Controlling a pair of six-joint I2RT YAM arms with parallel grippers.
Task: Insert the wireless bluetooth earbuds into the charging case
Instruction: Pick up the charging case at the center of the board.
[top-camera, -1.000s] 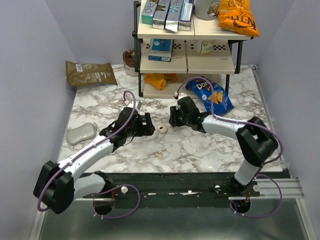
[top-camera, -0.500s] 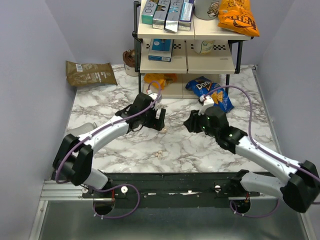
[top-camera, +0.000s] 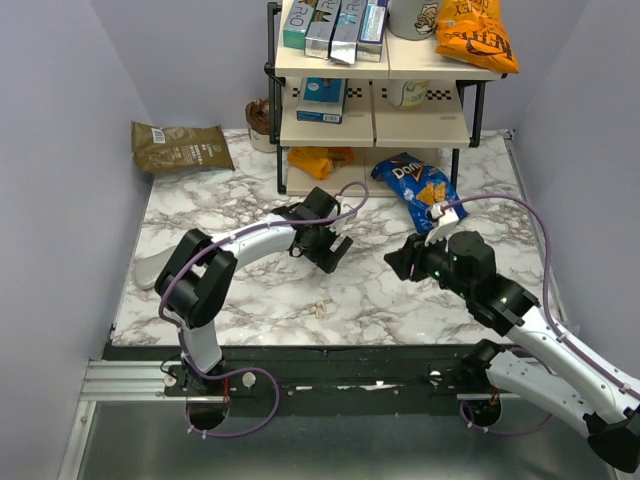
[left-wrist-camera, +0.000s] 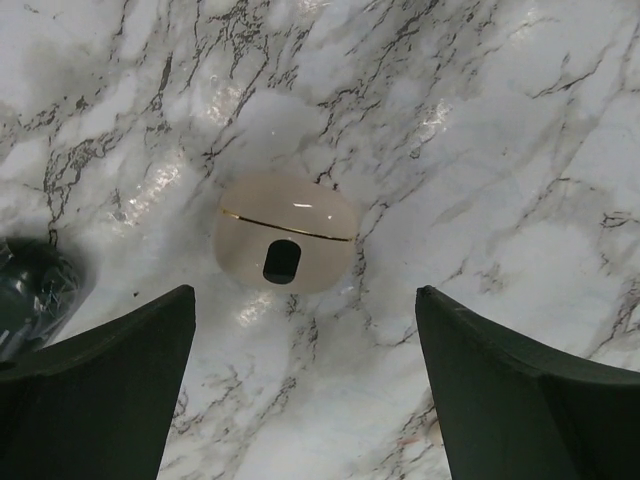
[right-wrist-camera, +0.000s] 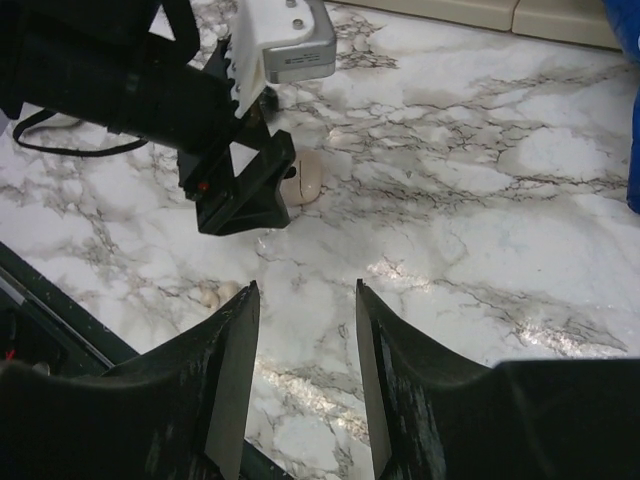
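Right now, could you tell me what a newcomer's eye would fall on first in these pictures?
The small pale pink charging case lies on the marble table just ahead of the wide-open left hand, which touches nothing. The right hand, open and empty, faces it from the right, and two pale earbuds lie loose near the table's front edge.

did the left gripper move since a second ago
Yes, the left gripper has shifted right, toward the blue chip bag, and now hovers over the charging case.
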